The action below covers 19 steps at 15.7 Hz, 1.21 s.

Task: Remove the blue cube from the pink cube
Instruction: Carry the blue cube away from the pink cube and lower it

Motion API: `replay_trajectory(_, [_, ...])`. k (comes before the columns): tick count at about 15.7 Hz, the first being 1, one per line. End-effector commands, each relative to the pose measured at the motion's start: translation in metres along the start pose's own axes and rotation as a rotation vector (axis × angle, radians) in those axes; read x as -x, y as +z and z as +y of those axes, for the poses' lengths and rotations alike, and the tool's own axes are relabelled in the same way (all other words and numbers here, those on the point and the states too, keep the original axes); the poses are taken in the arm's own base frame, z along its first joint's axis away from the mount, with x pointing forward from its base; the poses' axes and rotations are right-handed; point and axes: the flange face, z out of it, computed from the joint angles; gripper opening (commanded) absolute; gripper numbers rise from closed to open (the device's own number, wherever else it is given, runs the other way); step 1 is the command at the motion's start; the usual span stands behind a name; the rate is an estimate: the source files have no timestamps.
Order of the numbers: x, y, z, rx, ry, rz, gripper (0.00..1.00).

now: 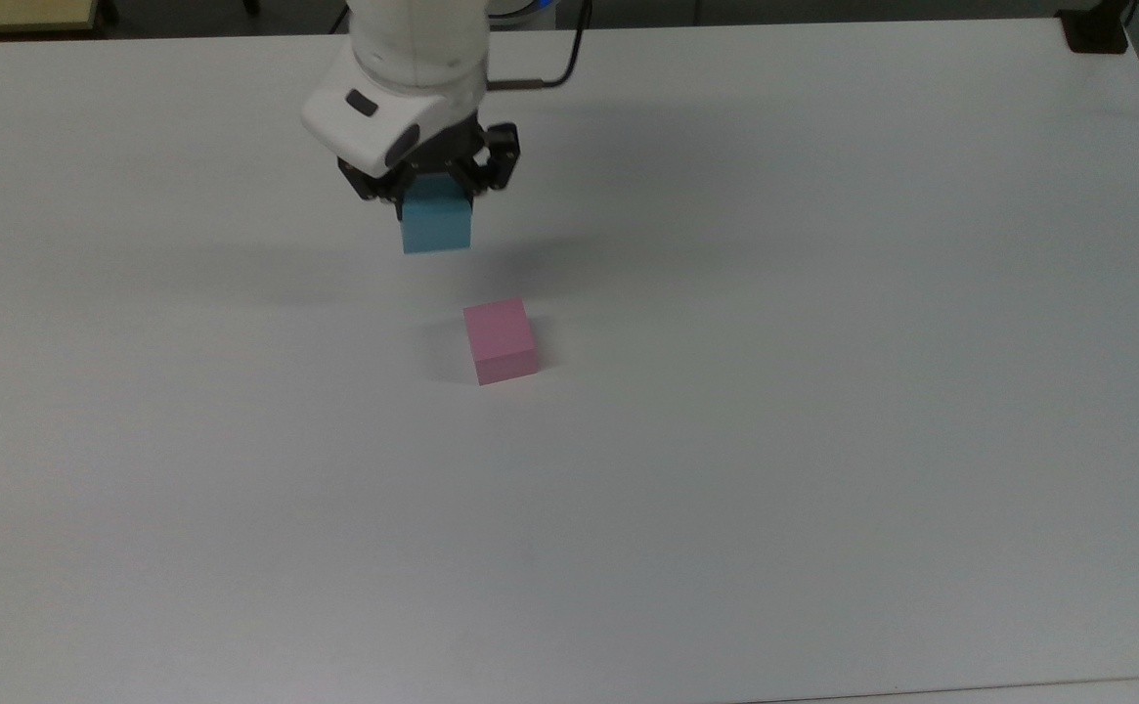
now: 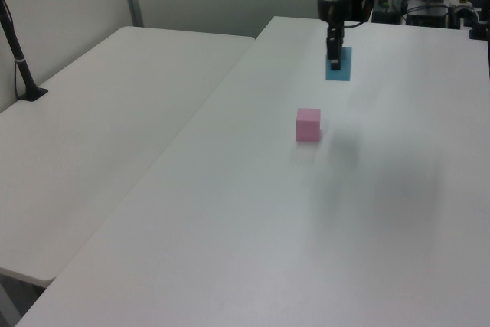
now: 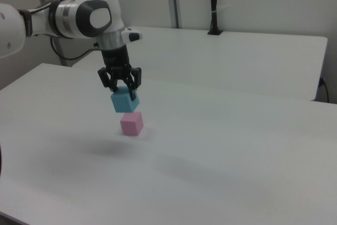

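Your hand (image 1: pixel 432 196) is clamped on the blue cube (image 1: pixel 435 226), holding it in the air clear of the white surface (image 1: pixel 823 391). The pink cube (image 1: pixel 501 340) sits alone below, toward the top view's lower right.

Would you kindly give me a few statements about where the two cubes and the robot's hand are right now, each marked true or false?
1. The small light-blue matte cube is held in the hand. True.
2. The light-blue cube rests on the small pastel-pink matte cube. False: it hangs in the air, apart from it.
3. The pink cube stands on the white table. True.
4. In the top view the hand is to the right of the pink cube. False: it is up and to the left.
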Motion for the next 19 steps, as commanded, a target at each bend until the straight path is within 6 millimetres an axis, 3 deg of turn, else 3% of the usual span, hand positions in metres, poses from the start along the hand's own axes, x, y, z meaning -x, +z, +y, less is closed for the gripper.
replay_trajectory(1, [0.062, 0.011, 0.006, -0.066, -0.079, -0.055, 0.27])
replay_trajectory(4, [0.085, 0.045, -0.003, -0.089, -0.093, -0.118, 0.27])
replay_trajectory(7, [0.088, 0.079, -0.015, -0.088, -0.079, -0.130, 0.27])
replay_trajectory(11, [0.073, 0.145, -0.051, -0.048, 0.005, -0.195, 0.27])
replay_trajectory(16, [0.065, 0.159, -0.050, -0.034, 0.082, -0.165, 0.27])
replay_trajectory(17, [0.065, 0.161, -0.051, -0.034, 0.082, -0.168, 0.30])
replay_trajectory(18, [0.065, 0.162, -0.051, -0.034, 0.082, -0.171, 0.42])
replay_trajectory(19, [0.065, 0.162, -0.051, -0.034, 0.082, -0.174, 0.74])
